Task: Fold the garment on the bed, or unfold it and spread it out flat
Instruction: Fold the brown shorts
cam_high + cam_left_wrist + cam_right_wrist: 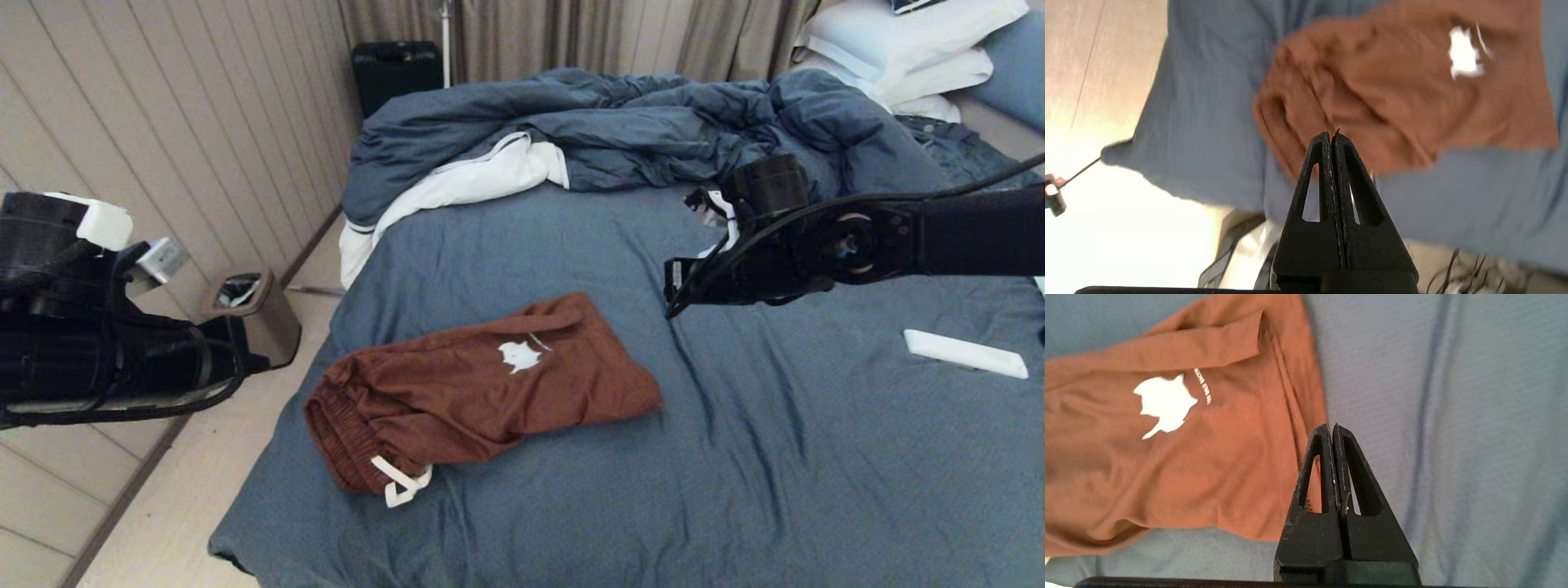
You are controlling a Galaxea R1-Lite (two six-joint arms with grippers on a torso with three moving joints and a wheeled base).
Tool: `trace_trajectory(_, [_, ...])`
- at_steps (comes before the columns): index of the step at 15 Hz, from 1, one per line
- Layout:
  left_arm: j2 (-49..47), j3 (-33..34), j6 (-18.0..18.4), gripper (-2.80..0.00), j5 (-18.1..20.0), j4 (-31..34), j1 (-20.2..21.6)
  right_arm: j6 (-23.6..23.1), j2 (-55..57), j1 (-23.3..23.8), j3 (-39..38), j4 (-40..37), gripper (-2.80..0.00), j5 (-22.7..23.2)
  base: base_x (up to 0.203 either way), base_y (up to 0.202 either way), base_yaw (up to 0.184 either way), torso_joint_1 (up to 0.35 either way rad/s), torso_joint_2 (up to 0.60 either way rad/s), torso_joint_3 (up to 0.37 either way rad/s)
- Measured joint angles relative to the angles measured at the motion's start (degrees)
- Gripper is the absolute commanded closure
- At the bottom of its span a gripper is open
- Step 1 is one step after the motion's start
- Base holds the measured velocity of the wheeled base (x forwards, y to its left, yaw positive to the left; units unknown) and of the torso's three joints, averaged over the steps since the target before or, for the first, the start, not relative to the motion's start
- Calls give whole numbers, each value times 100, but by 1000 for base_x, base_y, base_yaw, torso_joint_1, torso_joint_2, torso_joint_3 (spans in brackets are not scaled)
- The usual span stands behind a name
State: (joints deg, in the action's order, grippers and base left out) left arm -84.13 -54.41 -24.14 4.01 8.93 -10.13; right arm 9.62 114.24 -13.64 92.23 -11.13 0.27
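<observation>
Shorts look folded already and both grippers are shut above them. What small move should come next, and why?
Probably open the right gripper and bring it to the shorts' right edge: the garment lies folded on the bed, and the left gripper and right gripper are shut on nothing, clear of it.

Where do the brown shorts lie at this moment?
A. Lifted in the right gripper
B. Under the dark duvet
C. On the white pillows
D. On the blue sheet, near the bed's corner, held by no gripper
D: the shorts lie on the sheet of the bed; the left gripper and the right gripper are shut on nothing above them.
</observation>
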Motion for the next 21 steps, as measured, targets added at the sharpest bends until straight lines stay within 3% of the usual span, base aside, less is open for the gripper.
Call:
trace_trajectory(3, [-375, 165, -150, 0, 1, -599, 33, -5, 354, -43, 331, -130, 0, 20, 0, 0, 0, 0, 0, 0])
trace_trajectory(8, [-506, 557, -189, 0, -10, -862, 46, -52, 872, -138, 1181, -1177, 0, 321, 0, 0, 0, 0, 0, 0])
trace_trajectory(12, [-555, 881, -197, 0, -20, -1284, 49, -51, 1066, -201, 1546, -1507, 0, 328, 0, 0, 0, 0, 0, 0])
trace_trajectory(13, [-550, 920, -198, 0, -10, -1334, 49, -46, 1129, -219, 1654, -1614, -280, 325, 0, 0, 0, 0, 0, 0])
trace_trajectory(21, [-566, 1096, -204, 0, 4, -1378, 21, -202, 1610, -385, 1956, -1641, -280, 243, 0, 0, 0, 0, 0, 0])
